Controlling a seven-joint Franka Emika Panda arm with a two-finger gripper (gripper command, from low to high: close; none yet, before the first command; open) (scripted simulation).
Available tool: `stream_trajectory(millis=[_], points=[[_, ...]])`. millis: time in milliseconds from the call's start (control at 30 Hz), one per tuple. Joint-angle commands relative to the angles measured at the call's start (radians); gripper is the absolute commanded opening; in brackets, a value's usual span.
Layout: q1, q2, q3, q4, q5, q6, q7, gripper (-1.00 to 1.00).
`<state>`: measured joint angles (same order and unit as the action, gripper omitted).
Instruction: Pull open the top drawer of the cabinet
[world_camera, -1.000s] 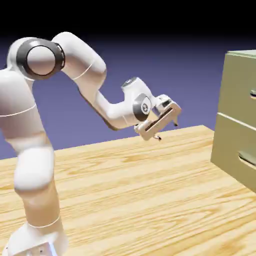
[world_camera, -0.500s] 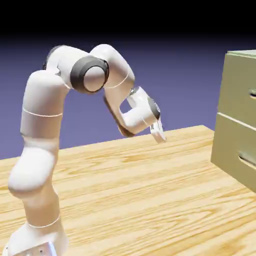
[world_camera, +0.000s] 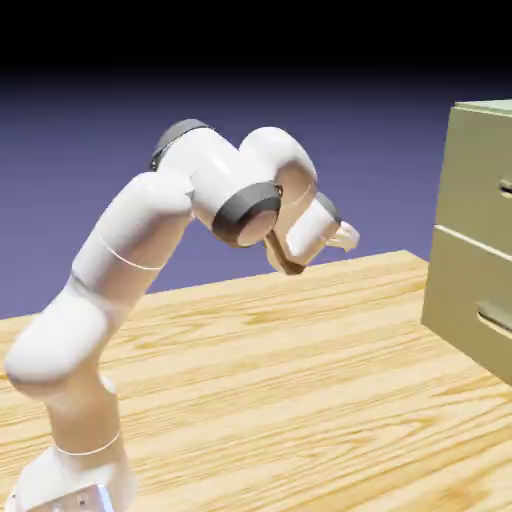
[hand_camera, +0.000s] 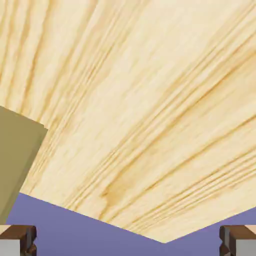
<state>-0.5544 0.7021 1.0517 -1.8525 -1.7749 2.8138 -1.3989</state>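
Your fingers (hand_camera: 17, 241) are spread wide with nothing between them, above the desk (world_camera: 280, 370), well apart from the top drawer (world_camera: 482, 170) of the cabinet (world_camera: 470, 290).

The white arm (world_camera: 150, 250) leans up from its base at lower left, elbow bent, forearm folding down to a wrist held in the air. The pincer (hand_camera: 128, 242) holds nothing, its fingertips (hand_camera: 17, 240) spread wide apart.
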Motion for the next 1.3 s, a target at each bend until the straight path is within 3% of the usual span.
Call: stream_trajectory(millis=[0, 900, 967, 1267], points=[[-0.012, 0.026, 0.021, 0.019, -0.036, -0.005, -0.044, 0.0], [-0.322, 0.724, 0.598, 0.545, -1.01, -0.127, -1.217, 0.0], [-0.323, 0.725, 0.599, 0.546, -1.011, -0.127, -1.22, 0.0], [-0.123, 0.763, 0.609, 0.872, -0.934, -0.008, -1.371, 0.0]])
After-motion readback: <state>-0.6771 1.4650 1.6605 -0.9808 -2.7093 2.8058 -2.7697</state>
